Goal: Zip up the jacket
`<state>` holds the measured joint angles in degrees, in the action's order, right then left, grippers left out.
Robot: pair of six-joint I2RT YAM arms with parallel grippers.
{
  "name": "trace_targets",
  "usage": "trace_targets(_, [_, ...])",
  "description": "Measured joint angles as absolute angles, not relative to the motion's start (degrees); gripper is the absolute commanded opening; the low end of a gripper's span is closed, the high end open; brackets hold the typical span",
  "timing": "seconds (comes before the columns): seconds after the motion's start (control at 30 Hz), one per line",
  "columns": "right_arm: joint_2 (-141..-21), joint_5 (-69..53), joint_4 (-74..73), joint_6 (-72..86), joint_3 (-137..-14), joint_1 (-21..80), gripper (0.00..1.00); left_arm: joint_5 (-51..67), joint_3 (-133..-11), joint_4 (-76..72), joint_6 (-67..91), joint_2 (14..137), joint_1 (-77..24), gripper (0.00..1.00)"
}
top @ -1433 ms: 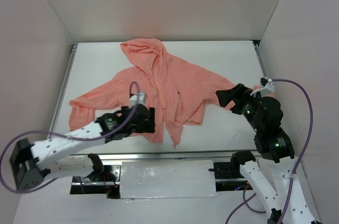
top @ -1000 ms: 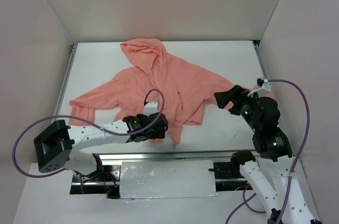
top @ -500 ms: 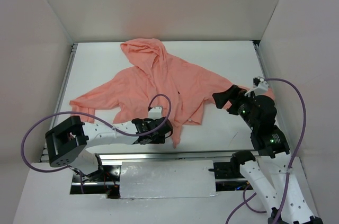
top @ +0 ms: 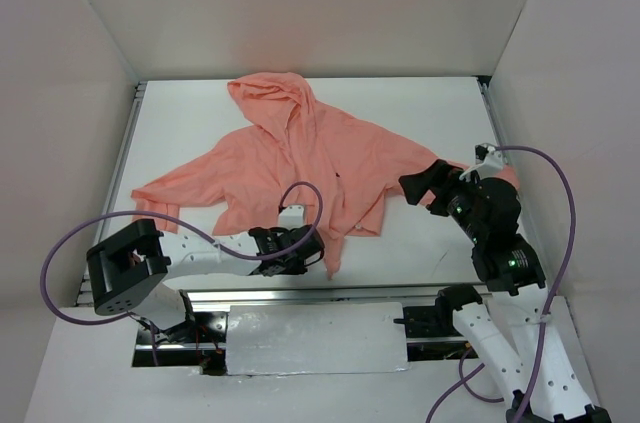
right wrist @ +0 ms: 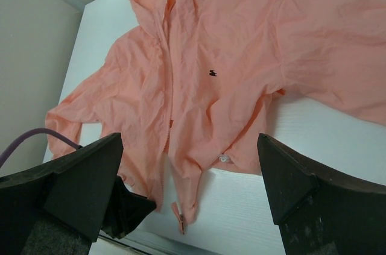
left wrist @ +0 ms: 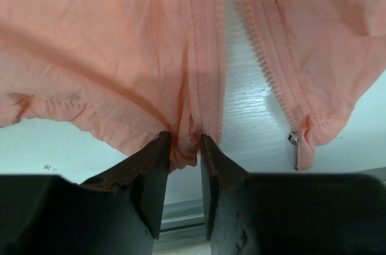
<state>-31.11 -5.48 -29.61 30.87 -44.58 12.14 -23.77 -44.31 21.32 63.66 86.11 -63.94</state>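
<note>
The salmon-pink jacket [top: 300,148] lies spread on the white table, hood at the back, front unzipped. My left gripper [top: 308,255] is low at the jacket's near hem. In the left wrist view the left gripper [left wrist: 184,146] is shut on the bunched hem of the jacket [left wrist: 108,56], right at one zipper edge [left wrist: 208,56]. The other zipper edge ends in a small metal slider [left wrist: 294,138] lying on the table. My right gripper [top: 415,188] hovers open above the right sleeve. From the right wrist the jacket [right wrist: 229,74] shows between the right gripper's [right wrist: 189,140] wide fingers, nothing held.
White walls close the table on three sides. A metal rail [top: 300,293] runs along the near edge just in front of the left gripper. The left arm's purple cable [top: 318,201] loops over the jacket's lower front.
The left arm has come down onto the near hem at the zipper edge and its jaws have narrowed onto the fabric. The right gripper has drifted slightly left, still open.
</note>
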Motion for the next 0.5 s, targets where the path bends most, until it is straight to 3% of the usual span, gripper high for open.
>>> trace_targets(0.07, [-31.2, -5.6, -29.6, 30.8, -44.6, 12.1, 1.00, -23.8, -43.9, 20.8, 63.6, 86.1, -64.0, 0.35])
trace_targets(0.13, [-31.4, -5.9, -29.6, 30.8, -44.6, 12.1, 1.00, -23.7, -43.6, 19.9, 63.7, 86.1, -63.9, 0.25])
trace_targets(0.23, [-31.5, -6.5, -29.5, 30.8, -44.6, 12.1, 1.00, -23.7, -42.4, 16.6, 63.7, 85.9, -63.9, 0.01])
trace_targets(0.5, [-35.0, -20.3, -23.9, 28.6, -42.4, 12.1, 0.96, -19.4, -32.1, 3.1, 63.0, 78.4, -61.8, 0.00])
